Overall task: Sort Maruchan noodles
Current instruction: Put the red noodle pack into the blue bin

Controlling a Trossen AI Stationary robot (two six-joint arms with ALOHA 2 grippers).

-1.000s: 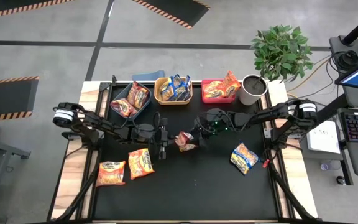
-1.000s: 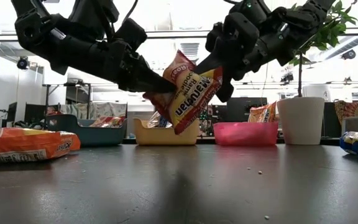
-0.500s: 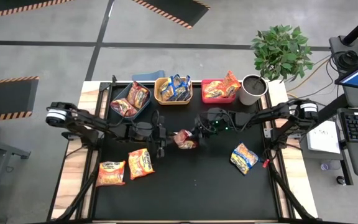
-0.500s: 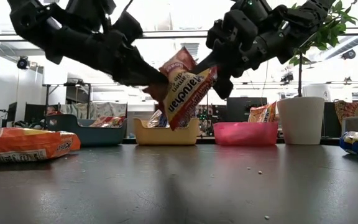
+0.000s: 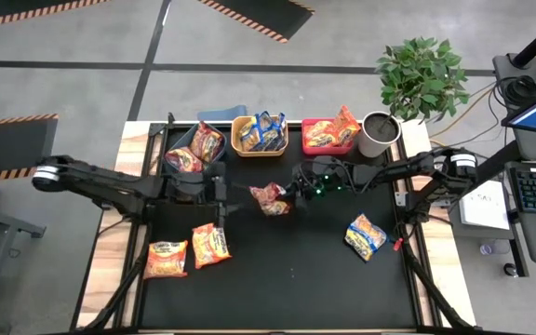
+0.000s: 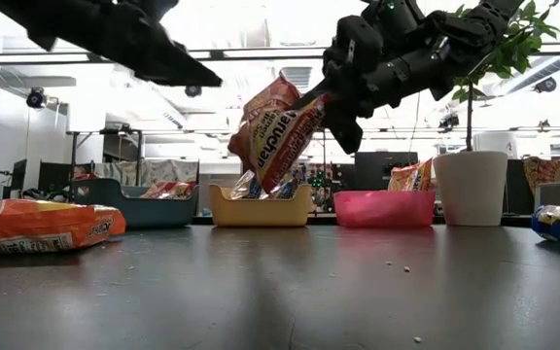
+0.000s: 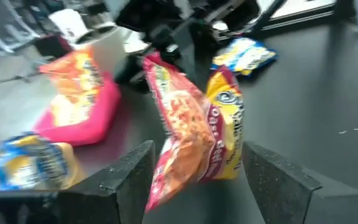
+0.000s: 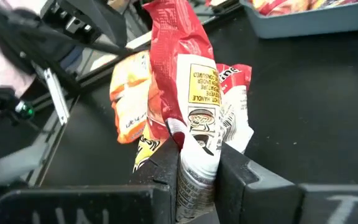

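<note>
A red-trimmed Maruchan noodle packet (image 5: 270, 197) hangs above the middle of the black table, with my right gripper (image 5: 293, 194) shut on it. My left gripper (image 5: 225, 192) stands open a little to the packet's left, its fingers (image 7: 129, 177) apart and touching nothing. Two orange packets (image 5: 166, 259) (image 5: 210, 244) lie flat near the left front. A blue-trimmed one (image 5: 366, 234) lies at the right. At the far edge, the blue bin (image 5: 214, 166), yellow bin (image 5: 259, 149) and red bin (image 5: 328, 147) each hold packets. My right gripper pinches the packet's crimped end (image 8: 197, 163) between its two fingers (image 8: 241, 177). They come nearly level from the table's right. The packet is lifted clear of the table and slants down and leftward from the fingers (image 6: 272, 136), crumpled.
A white pot (image 5: 377, 133) with a plant stands right of the red bin. The three bins line the far edge. Bare black table lies below the held packet and toward the near edge.
My left gripper has opened, let go of the packet, and drawn back up and toward the table's left edge. The packet now hangs from my right gripper alone and has shifted slightly toward the far edge.
</note>
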